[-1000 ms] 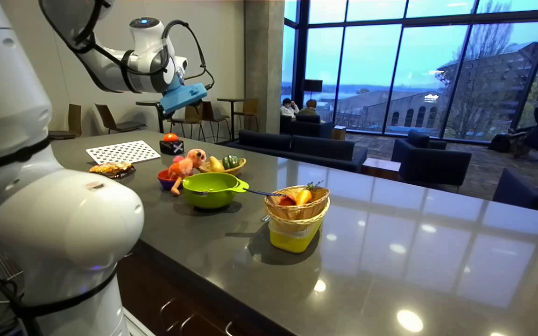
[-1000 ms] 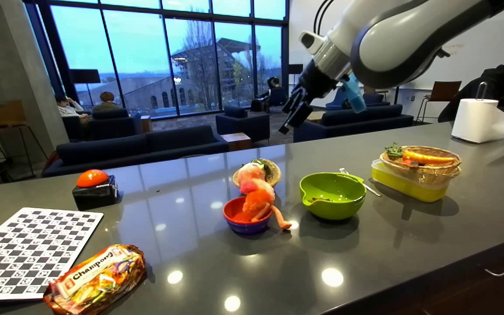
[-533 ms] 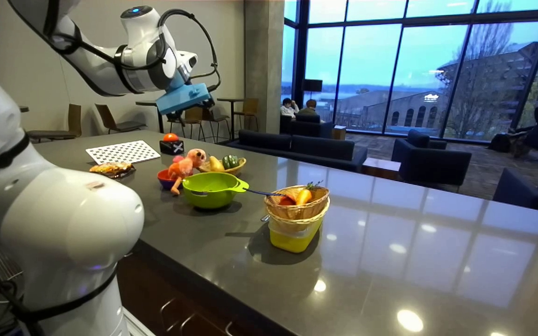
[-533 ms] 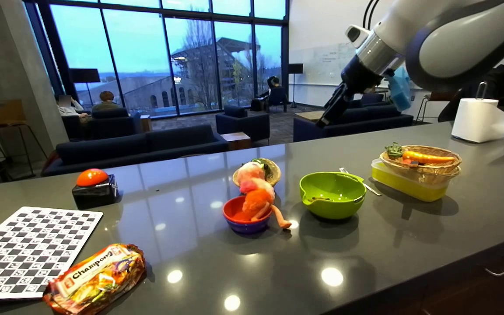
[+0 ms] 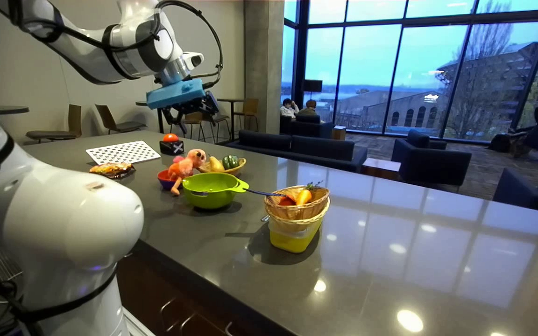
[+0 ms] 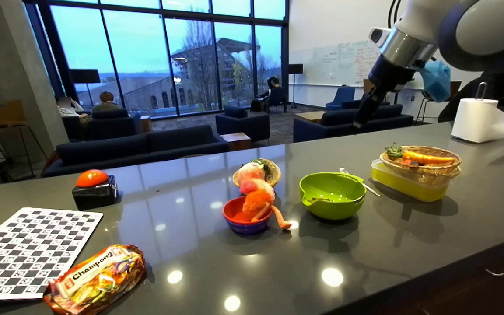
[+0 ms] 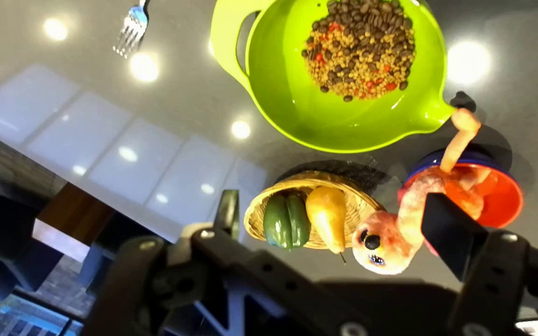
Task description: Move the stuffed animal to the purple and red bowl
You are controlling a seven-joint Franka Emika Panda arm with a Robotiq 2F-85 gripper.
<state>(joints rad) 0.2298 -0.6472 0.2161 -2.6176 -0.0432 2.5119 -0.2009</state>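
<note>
The stuffed animal is a pink-orange plush bird [image 6: 258, 199]; it also shows in the other views [image 5: 187, 165] [image 7: 382, 238]. Its body sits in the small bowl, purple outside and red inside [image 6: 244, 227], also seen in the wrist view [image 7: 507, 200]. One leg hangs over the rim toward the green bowl. Its head leans out toward a small wicker basket. My gripper [image 7: 341, 224] is open and empty in the wrist view, its fingers wide apart. In both exterior views the gripper [image 5: 194, 119] [image 6: 359, 122] hangs in the air well above the counter, apart from the plush.
A green bowl of beans [image 6: 333, 205] stands beside the purple and red bowl. A wicker basket with pepper and pear [image 7: 353, 205] lies behind it. A carrot basket on a yellow container [image 6: 409, 179], fork, orange button box [image 6: 95, 192], checkered board and noodle packet [image 6: 96, 280] share the counter.
The arm and gripper have moved back toward the robot's base, rightward in an exterior view. The plush and the bowls have not moved.
</note>
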